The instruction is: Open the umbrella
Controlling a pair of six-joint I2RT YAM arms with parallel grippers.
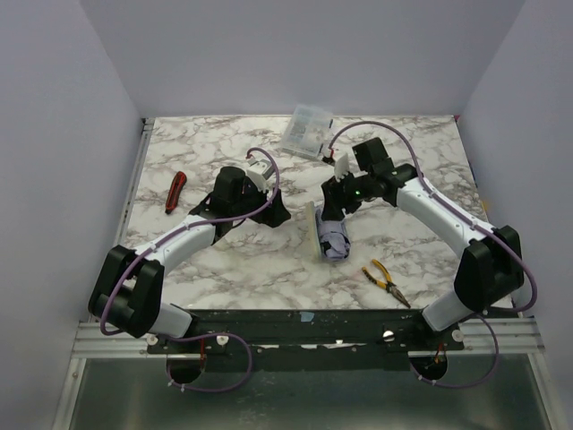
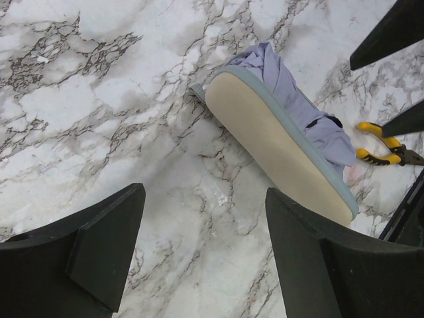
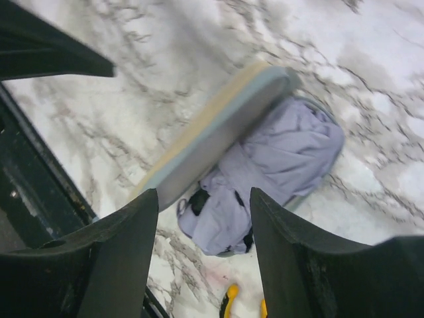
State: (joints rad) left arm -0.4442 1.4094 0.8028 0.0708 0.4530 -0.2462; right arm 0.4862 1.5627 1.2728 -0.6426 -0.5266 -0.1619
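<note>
Both end effectors are open, nothing held: the left end effector (image 2: 205, 225) and the right end effector (image 3: 204, 232) show spread fingers. The umbrella (image 1: 331, 235) lies folded on the tabletop (image 1: 224, 269), just beneath the right end effector and ahead-right of the left. The bundle is probably best pinned by one while the handle, which cannot be made out, is sought by the other. Otherwise it may be pushed aside.

In front of me, a compact umbrella (image 1: 333, 235) of crumpled lavender fabric lies folded shut near the middle of the white marbled bench (image 1: 251, 260). A flat cream oval panel, rimmed in pale grey-blue, stands tilted on edge against the bunched fabric.
</note>
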